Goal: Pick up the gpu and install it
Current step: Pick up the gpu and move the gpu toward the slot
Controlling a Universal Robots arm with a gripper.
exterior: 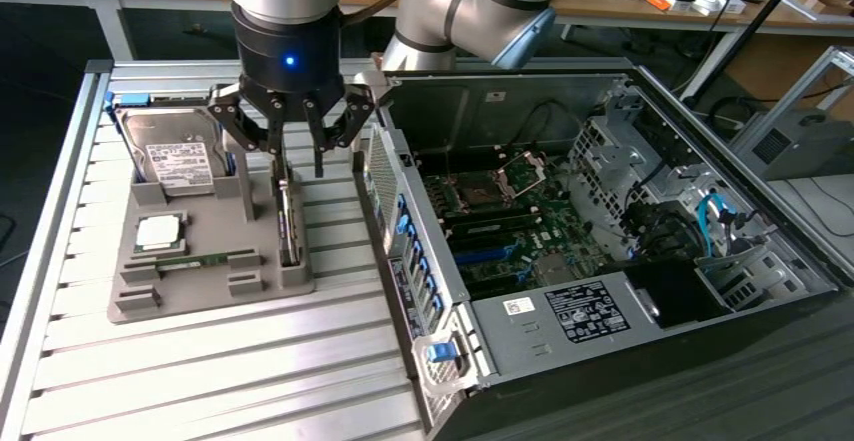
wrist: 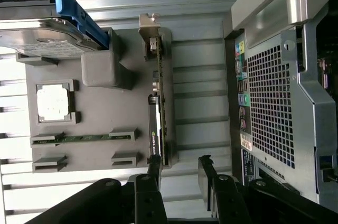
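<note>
The gpu (exterior: 287, 223) is a thin green card with a silvery end bracket, standing on edge in a slot along the case side of the grey holder tray (exterior: 200, 296). My gripper (exterior: 299, 164) hangs open just above the card, and nothing is between its fingers. In the wrist view the gpu (wrist: 160, 92) runs away from the gripper (wrist: 178, 167). One dark finger (wrist: 154, 168) lines up with the card's edge. The other stands off toward the computer case.
The tray also holds a silver hard drive (exterior: 174, 156) with blue rails, a CPU (exterior: 160, 231) and a narrow memory stick (exterior: 214, 259). The open computer case (exterior: 534, 221) lies right beside the tray, its perforated rear wall (wrist: 269, 108) close to the gripper. Everything rests on a slatted metal table (exterior: 200, 381).
</note>
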